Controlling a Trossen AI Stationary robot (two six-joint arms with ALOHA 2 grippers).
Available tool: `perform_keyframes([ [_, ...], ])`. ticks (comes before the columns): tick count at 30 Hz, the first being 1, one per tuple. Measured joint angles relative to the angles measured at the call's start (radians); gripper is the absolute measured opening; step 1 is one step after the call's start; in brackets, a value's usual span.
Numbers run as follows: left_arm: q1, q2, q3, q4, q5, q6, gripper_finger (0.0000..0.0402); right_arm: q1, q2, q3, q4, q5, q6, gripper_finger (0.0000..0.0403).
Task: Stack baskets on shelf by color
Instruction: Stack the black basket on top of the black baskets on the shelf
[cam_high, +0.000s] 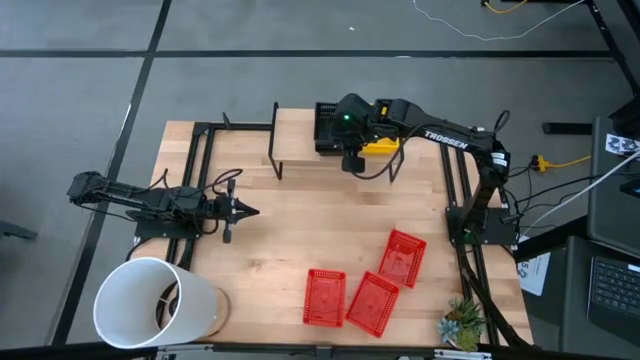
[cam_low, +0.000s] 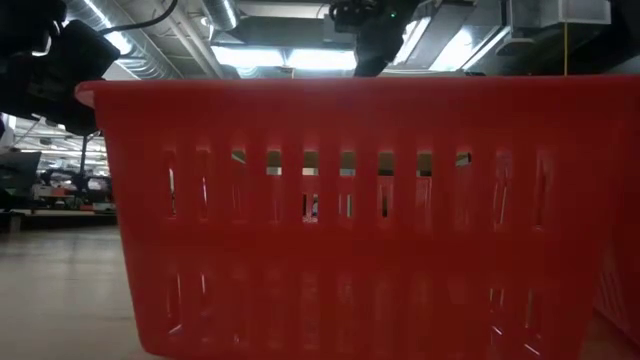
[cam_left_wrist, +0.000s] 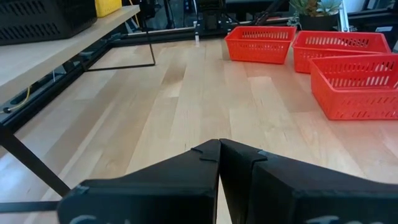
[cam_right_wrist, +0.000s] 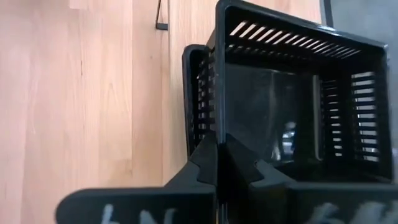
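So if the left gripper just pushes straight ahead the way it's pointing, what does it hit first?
Probably a red basket: the shut left gripper points across bare table toward it, though depth is hard to judge.

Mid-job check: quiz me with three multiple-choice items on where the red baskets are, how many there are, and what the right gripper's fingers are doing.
1. Where do the red baskets lie?
A. On the shelf
B. Inside the white bucket
C. On the tabletop

2. How many red baskets show?
A. Two
B. Three
C. Five

3. How do the right gripper's fingers stand?
A. Closed on a black basket's wall
B. Wide open over the bare table
C. Closed on a red basket

Answers:
1 C: the red baskets sit on the tabletop, away from the shelf.
2 B: the high view shows three of them, side by side.
3 A: the right gripper pinches the rim wall of the black basket in its wrist view.
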Motion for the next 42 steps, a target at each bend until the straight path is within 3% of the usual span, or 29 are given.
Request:
perform_keyframes([
  [16,0.000,0.000,0.000,-0.002,0.000,-0.002,0.0000,0.000,-0.003,0.000,-0.017,0.001,0.055,0.0031],
  [28,0.000,0.000,0.000,-0.002,0.000,-0.007,0.0000,0.001,-0.003,0.001,-0.011,0.001,0.077,0.0103],
  [37,0.000,0.000,0.000,-0.002,0.000,-0.007,0.0000,0.038,-0.005,0.102,-0.026,0.007,0.124,0.0112],
  [39,0.000,0.000,0.000,-0.002,0.000,-0.007,0.0000,0.054,-0.005,0.108,-0.020,0.076,0.128,0.0109],
  [42,0.000,0.000,0.000,-0.002,0.000,-0.006,0.0000,0.085,0.001,0.071,0.028,0.294,0.120,0.0101],
])
